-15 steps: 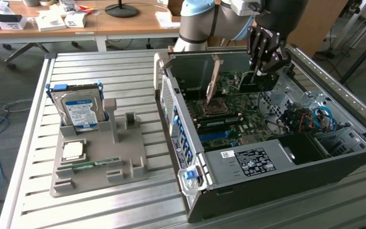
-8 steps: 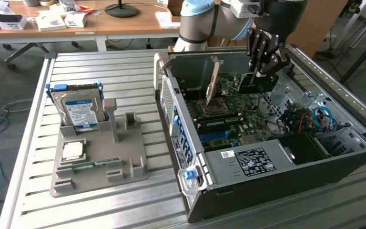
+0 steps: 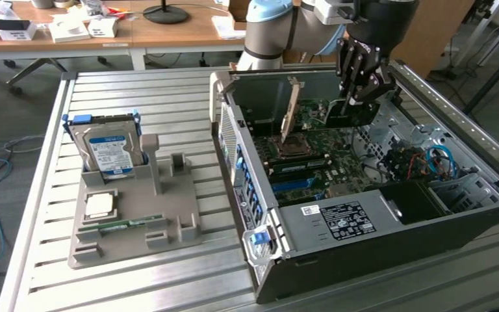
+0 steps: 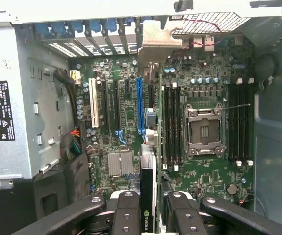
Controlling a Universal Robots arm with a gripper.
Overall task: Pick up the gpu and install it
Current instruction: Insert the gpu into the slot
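Note:
The gpu [image 3: 340,114] is a black card standing on edge inside the open computer case [image 3: 319,253]. Its pale metal bracket [image 3: 291,107] is at the end toward the case's rear wall. My gripper [image 3: 360,96] comes down from above and is shut on the card's top edge. In the wrist view the gpu [image 4: 148,171] runs edge-on between my two black fingers [image 4: 126,213], just beside the blue expansion slot [image 4: 140,105], and its bracket [image 4: 155,39] is clear of the rear slot openings. Whether the card's edge sits in a slot I cannot tell.
On the slatted table at the exterior view's left, a grey holder [image 3: 132,214] carries a hard drive with a blue label [image 3: 111,153], a small square chip [image 3: 101,205] and a green memory stick [image 3: 132,224]. Beside the card are memory slots, the processor socket [image 4: 204,129] and the power supply [image 3: 345,218].

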